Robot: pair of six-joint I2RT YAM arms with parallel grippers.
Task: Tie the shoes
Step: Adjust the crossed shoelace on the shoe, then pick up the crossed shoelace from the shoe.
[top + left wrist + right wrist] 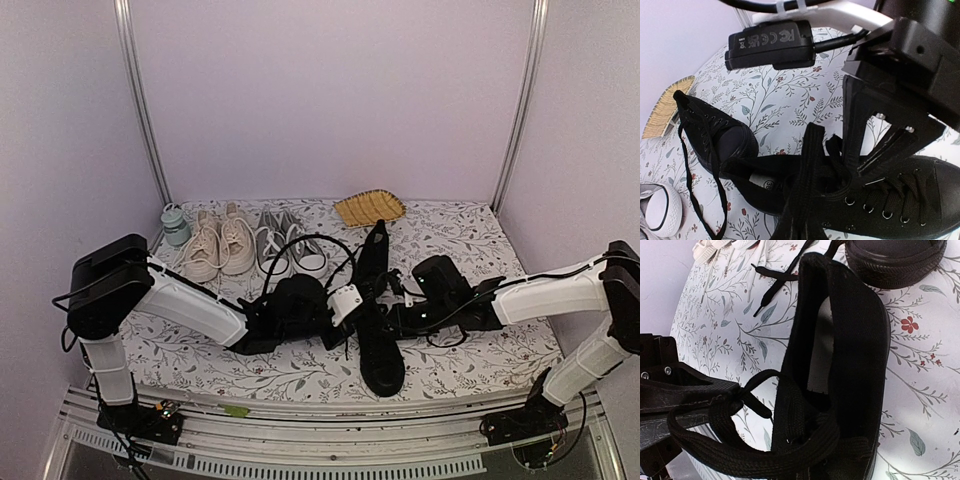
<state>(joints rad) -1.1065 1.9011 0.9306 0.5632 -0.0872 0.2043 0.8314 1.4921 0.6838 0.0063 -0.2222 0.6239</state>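
Looking down from the top external view, the shoes (381,350) lie at the middle of the tabletop (480,225), one close to the arms and the other just behind it. They are well apart from the beige pair (220,245) and the grey pair (290,248) at the back. Being soft canvas, they are probably light enough to slide or tip if a pull goes sideways. The left gripper (365,305) and right gripper (397,315) meet over the nearer shoe's opening. In the left wrist view the laces (807,185) show as flat, limp black bands that will likely sag and slip, so the best hold is on a lace near its free length, not on the shoe body. Here the right gripper (862,167) has its jaws together, tips down among the crossed laces. Whether a strand is pinched between them I cannot tell. In the right wrist view the left gripper (722,399) has its jaws clamped where a lace loop bunches at the tips. A wide band runs from there back to the nearer shoe's collar, and the other shoe's toe sits at the top edge.
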